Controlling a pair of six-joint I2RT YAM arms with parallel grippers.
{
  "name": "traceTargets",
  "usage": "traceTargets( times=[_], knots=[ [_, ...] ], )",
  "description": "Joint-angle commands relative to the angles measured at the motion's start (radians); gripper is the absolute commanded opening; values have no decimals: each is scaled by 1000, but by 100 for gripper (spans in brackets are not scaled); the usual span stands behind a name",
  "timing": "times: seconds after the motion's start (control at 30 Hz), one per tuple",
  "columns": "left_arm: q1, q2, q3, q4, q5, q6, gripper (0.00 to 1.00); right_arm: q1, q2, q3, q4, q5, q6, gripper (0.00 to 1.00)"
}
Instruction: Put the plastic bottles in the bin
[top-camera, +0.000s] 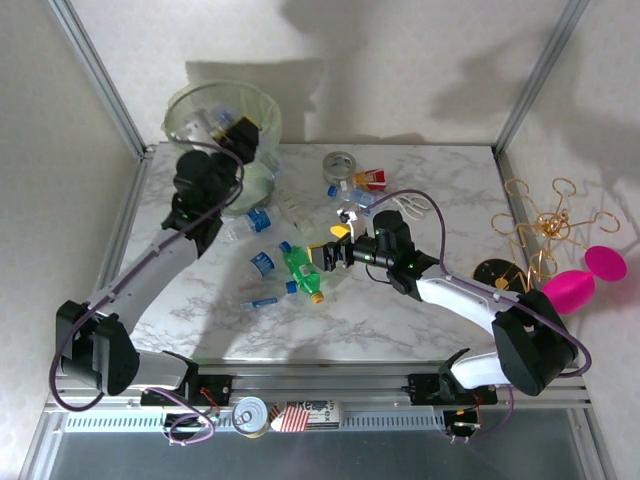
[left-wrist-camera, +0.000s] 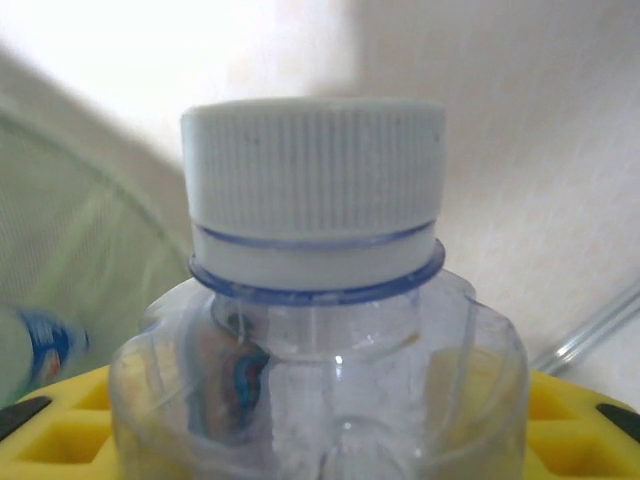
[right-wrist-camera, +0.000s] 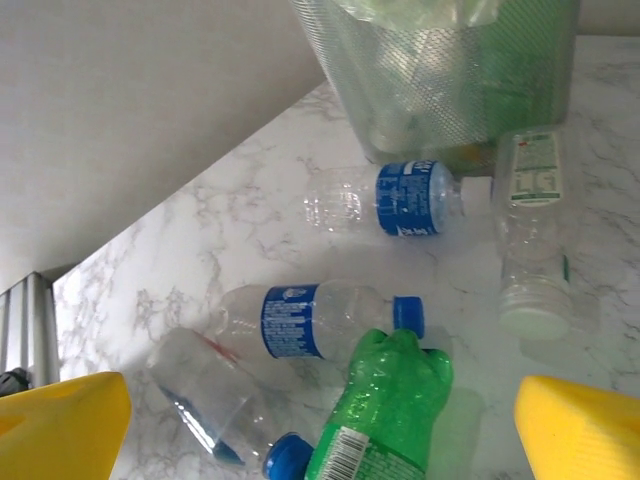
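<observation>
My left gripper (top-camera: 222, 128) hangs over the pale green bin (top-camera: 180, 100) at the table's back left. It is shut on a clear plastic bottle (left-wrist-camera: 320, 380) with a white cap, which sits upright between the yellow fingers (left-wrist-camera: 60, 430). My right gripper (top-camera: 322, 256) is open at mid-table, its yellow fingertips (right-wrist-camera: 60, 420) on either side of a green bottle (right-wrist-camera: 385, 410) lying on the marble and not touching it. Several clear bottles lie beyond: two with blue labels (right-wrist-camera: 400, 200) (right-wrist-camera: 310, 320), a blue-capped one (right-wrist-camera: 220, 410) and a white-capped one (right-wrist-camera: 530, 230) beside the bin (right-wrist-camera: 450, 70).
A grey tape roll (top-camera: 340, 163), a red-labelled item (top-camera: 370, 180) and scissors (top-camera: 410, 205) lie at the back centre. A gold wire stand (top-camera: 545, 225) and a pink object (top-camera: 580, 280) sit off the right edge. A tin can (top-camera: 250, 415) rests below the near rail.
</observation>
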Motion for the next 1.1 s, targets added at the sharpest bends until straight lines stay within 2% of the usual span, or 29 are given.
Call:
traceTargets(
  times=[0.0, 0.17, 0.3, 0.53, 0.77, 0.83, 0.9, 0.93, 1.07],
  knots=[
    [64, 11, 111, -119, 16, 117, 51, 3, 9, -2, -20, 67, -23, 99],
    [161, 66, 228, -221, -47, 205, 52, 2, 4, -5, -35, 102, -27, 99],
    [226, 133, 287, -256, -53, 206, 52, 2, -5, -9, -45, 124, -28, 99],
    [288, 278, 389, -355, -88, 227, 53, 2, -12, -7, -77, 128, -26, 99],
    [309, 362, 453, -441, -59, 196, 57, 2, -28, -19, -91, 148, -26, 99],
    [309, 364, 453, -451, -58, 190, 65, 2, -31, -21, -92, 151, -24, 99],
    [309, 360, 454, -462, -51, 181, 86, 2, -32, -22, -94, 155, -26, 99],
    [309, 353, 453, -468, -44, 175, 99, 2, -34, -24, -95, 158, -25, 99],
    [306, 297, 437, -465, -31, 163, 100, 2, -29, -24, -98, 174, -27, 99]
  ],
)
